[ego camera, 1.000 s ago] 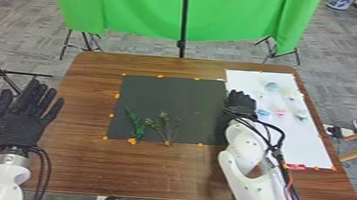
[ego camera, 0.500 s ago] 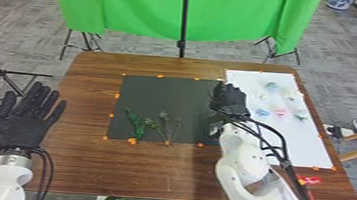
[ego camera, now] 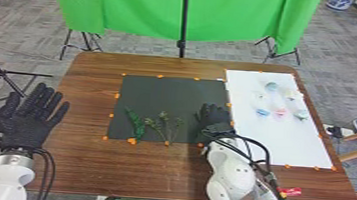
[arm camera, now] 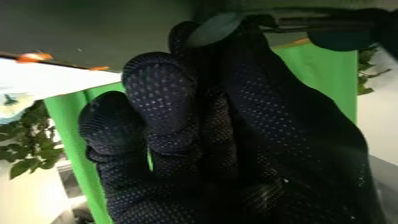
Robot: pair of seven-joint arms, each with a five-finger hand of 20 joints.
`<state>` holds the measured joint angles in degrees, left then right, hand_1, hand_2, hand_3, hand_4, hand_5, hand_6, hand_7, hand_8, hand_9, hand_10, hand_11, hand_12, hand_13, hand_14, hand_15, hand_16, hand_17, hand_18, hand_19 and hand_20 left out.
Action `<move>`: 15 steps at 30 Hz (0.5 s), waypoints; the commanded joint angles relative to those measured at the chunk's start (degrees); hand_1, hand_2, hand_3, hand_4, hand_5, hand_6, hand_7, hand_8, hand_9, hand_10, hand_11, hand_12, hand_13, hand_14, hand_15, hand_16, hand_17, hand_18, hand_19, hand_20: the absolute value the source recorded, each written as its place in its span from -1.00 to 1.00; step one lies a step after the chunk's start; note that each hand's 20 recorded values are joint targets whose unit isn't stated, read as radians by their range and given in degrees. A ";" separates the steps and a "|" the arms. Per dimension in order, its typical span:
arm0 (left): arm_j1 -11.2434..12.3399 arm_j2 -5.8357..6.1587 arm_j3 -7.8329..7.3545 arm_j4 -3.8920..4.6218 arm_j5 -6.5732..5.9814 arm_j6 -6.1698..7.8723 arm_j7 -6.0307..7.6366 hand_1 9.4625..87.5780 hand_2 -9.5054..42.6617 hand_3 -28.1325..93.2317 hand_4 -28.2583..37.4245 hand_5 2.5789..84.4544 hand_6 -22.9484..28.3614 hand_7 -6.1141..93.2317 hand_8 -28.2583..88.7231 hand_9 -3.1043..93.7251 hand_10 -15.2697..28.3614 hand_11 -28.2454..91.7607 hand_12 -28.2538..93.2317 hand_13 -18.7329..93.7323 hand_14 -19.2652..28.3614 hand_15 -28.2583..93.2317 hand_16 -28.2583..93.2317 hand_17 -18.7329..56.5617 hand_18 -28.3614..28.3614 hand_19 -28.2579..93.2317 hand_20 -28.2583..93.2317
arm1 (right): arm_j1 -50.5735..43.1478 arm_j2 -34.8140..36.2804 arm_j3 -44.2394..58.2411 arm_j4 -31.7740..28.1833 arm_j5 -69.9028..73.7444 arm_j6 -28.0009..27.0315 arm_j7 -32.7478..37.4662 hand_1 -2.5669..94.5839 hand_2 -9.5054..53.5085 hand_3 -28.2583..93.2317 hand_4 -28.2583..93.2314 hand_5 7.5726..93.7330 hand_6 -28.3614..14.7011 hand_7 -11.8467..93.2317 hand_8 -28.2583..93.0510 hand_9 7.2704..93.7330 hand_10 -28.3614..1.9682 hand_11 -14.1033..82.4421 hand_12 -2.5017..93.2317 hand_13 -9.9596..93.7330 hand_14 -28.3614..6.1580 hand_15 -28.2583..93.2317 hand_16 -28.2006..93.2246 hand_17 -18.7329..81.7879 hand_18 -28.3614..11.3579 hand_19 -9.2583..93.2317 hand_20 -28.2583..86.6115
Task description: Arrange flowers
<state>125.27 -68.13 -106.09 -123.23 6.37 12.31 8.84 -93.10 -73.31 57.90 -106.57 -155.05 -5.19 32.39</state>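
Black-gloved left hand [ego camera: 24,128]: fingers straight and spread, off the bench's [ego camera: 144,176] 9 o'clock edge. Dark mat [ego camera: 162,94] lies on the bench, orange tape bits [ego camera: 132,141] around its border. Fern-like green sprig [ego camera: 138,128] at the mat's 8 o'clock, top leaning toward 11. Thin-stemmed greenery [ego camera: 164,116] just beside it, nearer 6 o'clock, tops branching out.

Green curtain [ego camera: 127,9] hangs past the bench at 12 o'clock. Right hand [ego camera: 215,121] is at the mat's 3 to 4 o'clock. Wrist view: thumb and fingers closed together at the tips, pinching a leafy stem [arm camera: 216,30], grey-green leaf sticking out. Can't tell if hand or stem touches the mat.

White sheet [ego camera: 288,145] at the mat's 3 o'clock. Loose blooms on it: blue-grey bloom [ego camera: 271,86] at the sheet's 12, blue bloom [ego camera: 263,112] toward 10, pink bloom [ego camera: 281,113] near centre, pale bloom [ego camera: 301,115] toward 2.
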 commanded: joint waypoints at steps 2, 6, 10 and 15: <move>1.07 -0.10 0.72 0.05 -0.09 1.32 -0.71 -0.49 -0.17 0.65 -1.00 0.13 0.26 -0.58 -0.65 -0.06 0.43 -0.13 -0.29 -0.11 0.48 0.13 -0.61 -0.62 0.54 0.02 -0.25 | -1.65 -2.31 -0.03 -0.92 -0.96 -4.91 1.95 0.39 -1.00 0.55 -0.93 0.51 0.18 0.00 -0.23 0.84 0.08 -0.40 0.06 0.81 0.29 0.28 0.25 0.27 -0.96 0.89 0.20; 1.12 0.03 0.50 -0.19 -0.63 2.49 -0.41 -0.49 -0.17 0.65 -1.00 0.14 0.26 -0.57 -0.65 -0.06 0.42 -0.12 -0.29 -0.11 0.48 0.13 -0.61 -0.62 0.54 0.02 -0.25 | -2.23 -2.68 0.45 -2.49 0.78 -10.41 2.02 0.31 -1.00 0.49 -0.92 0.47 0.06 -0.17 -0.23 0.77 -0.08 -0.45 -0.02 0.72 0.11 0.35 0.17 0.22 -0.99 0.95 0.18; 1.37 0.00 0.75 0.02 -0.64 1.06 -0.48 -0.52 -0.16 0.66 -1.00 0.14 0.26 -0.57 -0.65 -0.06 0.42 -0.12 -0.29 -0.11 0.48 0.13 -0.61 -0.62 0.54 0.02 -0.25 | -2.46 -2.61 0.25 -2.58 1.21 -9.10 2.63 0.16 -1.00 0.59 -0.94 0.40 -0.03 -0.33 -0.47 0.62 -0.27 -0.27 -0.22 0.66 -0.06 0.44 0.04 0.19 -1.00 0.98 0.17; 1.28 -0.22 0.87 0.07 -0.30 1.15 -0.94 -0.54 -0.16 0.66 -1.00 0.14 0.26 -0.57 -0.65 -0.06 0.43 -0.12 -0.29 -0.11 0.48 0.13 -0.61 -0.62 0.54 0.02 -0.25 | -2.10 -2.38 0.53 -2.56 1.06 -9.22 2.82 0.12 -1.00 0.63 -0.94 0.36 -0.03 -0.32 -0.57 0.57 -0.36 -0.21 -0.26 0.62 -0.12 0.47 0.02 0.18 -1.00 0.99 0.15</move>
<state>125.71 -68.12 -105.65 -123.46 6.09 13.70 8.72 -94.22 -75.87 58.53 -110.36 -154.12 -15.70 34.44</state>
